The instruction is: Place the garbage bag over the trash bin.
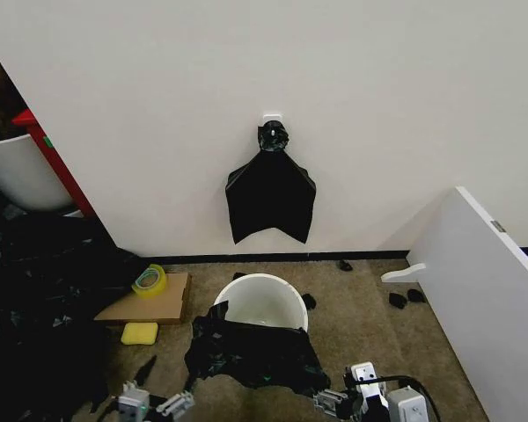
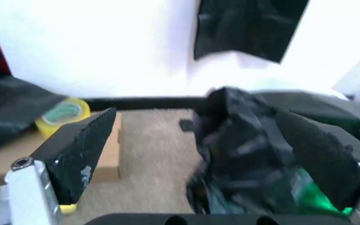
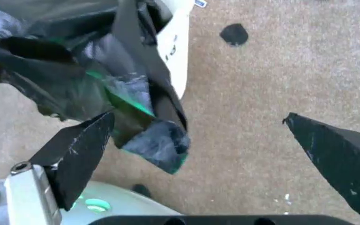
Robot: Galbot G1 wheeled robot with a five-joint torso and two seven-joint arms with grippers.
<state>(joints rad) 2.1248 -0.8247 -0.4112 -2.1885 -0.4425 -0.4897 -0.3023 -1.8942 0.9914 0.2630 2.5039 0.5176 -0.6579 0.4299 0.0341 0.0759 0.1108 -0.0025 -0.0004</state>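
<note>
Garbage bag (image 1: pixel 251 356) is draped over the near rim of the trash bin (image 1: pixel 262 301) only — far rim is left uncovered. Left gripper (image 1: pixel 151 405) and right gripper (image 1: pixel 345 402) are spread wide, nothing held.

No text, brand or number can be read clearly in these pictures. In the right wrist view, near the upper middle of the frame, the trash bin (image 3: pixel 178 51) has some small dark marks on its white side, but they are too blurred to read. A small blue mark sits at the top edge of that frame, just beside the bin, and it also cannot be read.
</note>
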